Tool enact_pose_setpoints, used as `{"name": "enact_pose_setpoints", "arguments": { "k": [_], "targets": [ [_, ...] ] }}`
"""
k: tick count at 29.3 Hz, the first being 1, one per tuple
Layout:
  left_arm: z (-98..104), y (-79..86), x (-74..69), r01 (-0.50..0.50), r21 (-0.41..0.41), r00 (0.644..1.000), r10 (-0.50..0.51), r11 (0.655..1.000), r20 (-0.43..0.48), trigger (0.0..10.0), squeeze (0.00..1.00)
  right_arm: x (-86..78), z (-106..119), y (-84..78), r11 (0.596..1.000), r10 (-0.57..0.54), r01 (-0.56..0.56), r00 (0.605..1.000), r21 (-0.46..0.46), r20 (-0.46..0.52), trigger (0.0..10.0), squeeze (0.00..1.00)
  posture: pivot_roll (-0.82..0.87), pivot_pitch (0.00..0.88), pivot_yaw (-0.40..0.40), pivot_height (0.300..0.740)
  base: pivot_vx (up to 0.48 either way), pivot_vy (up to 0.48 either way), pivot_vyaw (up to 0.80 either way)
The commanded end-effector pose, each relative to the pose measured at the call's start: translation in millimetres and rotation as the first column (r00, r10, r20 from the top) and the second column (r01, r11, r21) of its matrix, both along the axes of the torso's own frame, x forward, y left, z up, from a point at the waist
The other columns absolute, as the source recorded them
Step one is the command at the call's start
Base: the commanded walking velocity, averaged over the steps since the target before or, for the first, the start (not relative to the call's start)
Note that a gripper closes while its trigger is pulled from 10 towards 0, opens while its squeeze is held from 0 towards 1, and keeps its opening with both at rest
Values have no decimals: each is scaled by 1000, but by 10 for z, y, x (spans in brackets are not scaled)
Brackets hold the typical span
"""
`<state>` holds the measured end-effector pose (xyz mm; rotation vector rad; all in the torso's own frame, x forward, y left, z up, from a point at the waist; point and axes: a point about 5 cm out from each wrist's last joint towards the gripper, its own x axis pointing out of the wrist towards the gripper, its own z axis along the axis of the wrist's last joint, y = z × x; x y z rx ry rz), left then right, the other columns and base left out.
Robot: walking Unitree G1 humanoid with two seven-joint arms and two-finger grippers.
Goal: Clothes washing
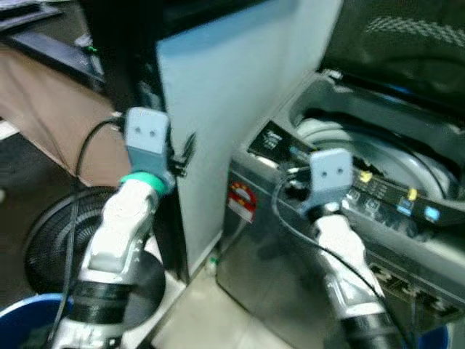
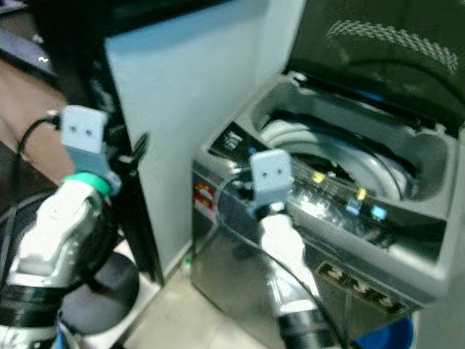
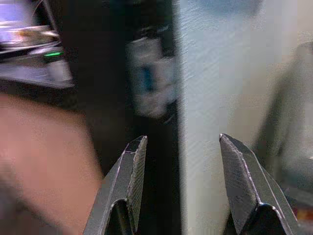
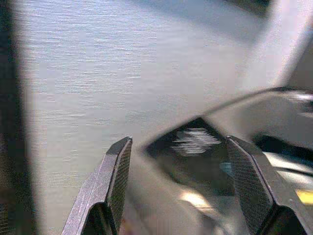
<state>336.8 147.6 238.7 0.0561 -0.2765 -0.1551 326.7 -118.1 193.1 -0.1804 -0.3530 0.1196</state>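
A grey top-loading washing machine stands at the right with its lid raised, showing the steel drum and a control panel with yellow and blue buttons. My right gripper is open and empty, held over the machine's front left corner near the panel. Beside a pale wall panel my left gripper is raised, open, with nothing between its fingers. No clothes are visible in the drum from here.
A pale panel edge and a dark gap lie left of the machine. On the floor at the lower left sit a black round fan grille and a blue bin. A blue container sits low by the machine.
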Motion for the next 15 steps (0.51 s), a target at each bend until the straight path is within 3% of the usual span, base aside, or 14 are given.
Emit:
{"name": "enact_pose_setpoints", "arguments": {
  "k": [1,15],
  "targets": [
    [-16,-34,5,9,3,1000,-9,1000,-7,10000,0,-7,-25,-44,1000,-16,16,1000,2,-4,10000,0,57,0,27,740,0,0,781],
    [-16,-29,12,8,7,1000,-8,1000,-7,10000,0,-12,-31,-24,1000,-9,9,1000,6,-5,10000,0,58,0,29,740,0,0,781]
  ]
}}
